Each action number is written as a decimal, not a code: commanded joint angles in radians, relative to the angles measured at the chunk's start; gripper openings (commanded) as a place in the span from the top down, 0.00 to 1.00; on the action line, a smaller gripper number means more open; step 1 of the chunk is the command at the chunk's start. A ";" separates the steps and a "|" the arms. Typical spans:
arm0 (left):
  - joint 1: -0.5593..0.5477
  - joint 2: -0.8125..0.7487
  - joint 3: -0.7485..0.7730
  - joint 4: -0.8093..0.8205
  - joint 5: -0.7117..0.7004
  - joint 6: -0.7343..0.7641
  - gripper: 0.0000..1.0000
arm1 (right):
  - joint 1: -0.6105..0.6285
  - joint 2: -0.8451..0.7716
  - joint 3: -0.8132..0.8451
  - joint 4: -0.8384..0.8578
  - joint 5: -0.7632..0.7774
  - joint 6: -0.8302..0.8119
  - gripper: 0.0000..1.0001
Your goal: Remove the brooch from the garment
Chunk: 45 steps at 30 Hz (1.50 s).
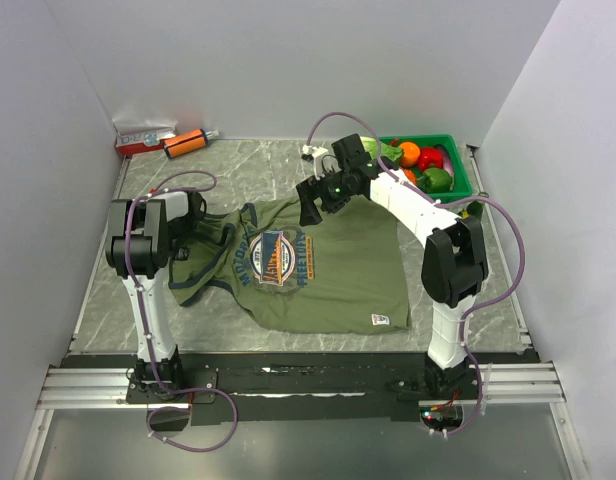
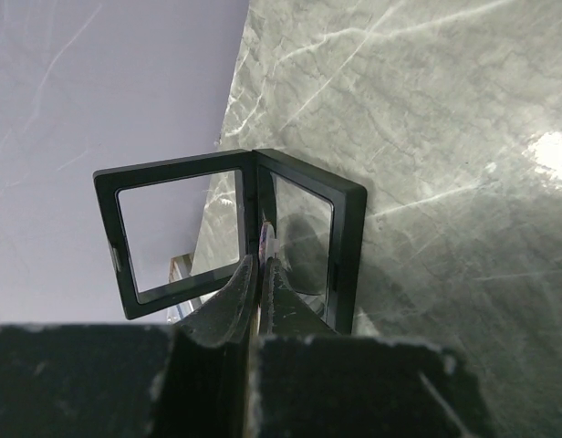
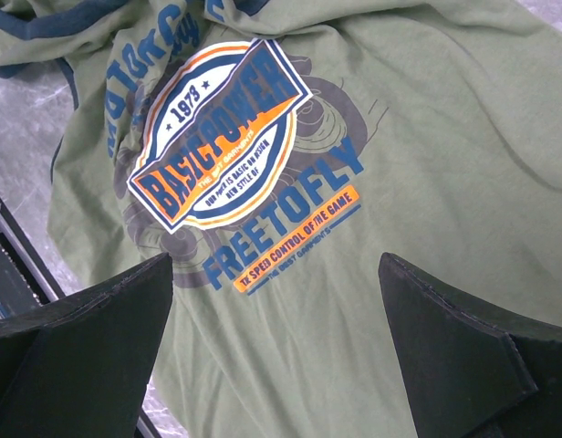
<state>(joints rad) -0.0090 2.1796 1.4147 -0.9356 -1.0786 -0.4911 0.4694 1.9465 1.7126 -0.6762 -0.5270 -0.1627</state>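
One thin pale sliver with a trace of purple at its edge is pinched between the nearly closed fingers of the left gripper (image 2: 260,266). I take it to be the brooch (image 2: 265,239) seen edge-on, though too little shows to be sure. It hangs just in front of a hinged black frame case (image 2: 349,237) standing open on the marble table (image 2: 427,137), close to the left wall and off the garment (image 1: 338,270). The olive shirt lies spread mid-table with its collar toward the left arm, and no disc shows on it. The right gripper (image 3: 275,274) hangs over the chest print (image 3: 217,137) with its fingers wide apart, holding nothing. By my reading the removal itself is done and the step in hand is setting the piece down, perhaps into the case. That calls for lining the disc up with the opening and easing the grip gently, so so small a thing does not spring away. Only the left wrist view shows the sliver and the case; from above, the left arm's bulk hides both. The right wrist view makes the print's lettering legible, while only the top view shows both arms and the white hem label (image 1: 380,321).
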 commanded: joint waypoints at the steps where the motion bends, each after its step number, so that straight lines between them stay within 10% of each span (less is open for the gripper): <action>1: 0.004 0.019 0.041 0.001 0.008 -0.001 0.99 | 0.006 -0.070 -0.001 0.007 0.016 -0.018 0.00; 45: 0.030 0.068 0.104 -0.017 -0.040 -0.006 0.99 | 0.031 -0.064 -0.008 0.007 0.048 -0.051 0.00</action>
<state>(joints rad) 0.0196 2.2494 1.4906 -0.9447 -1.1210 -0.4923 0.4870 1.9461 1.6985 -0.6750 -0.4889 -0.1997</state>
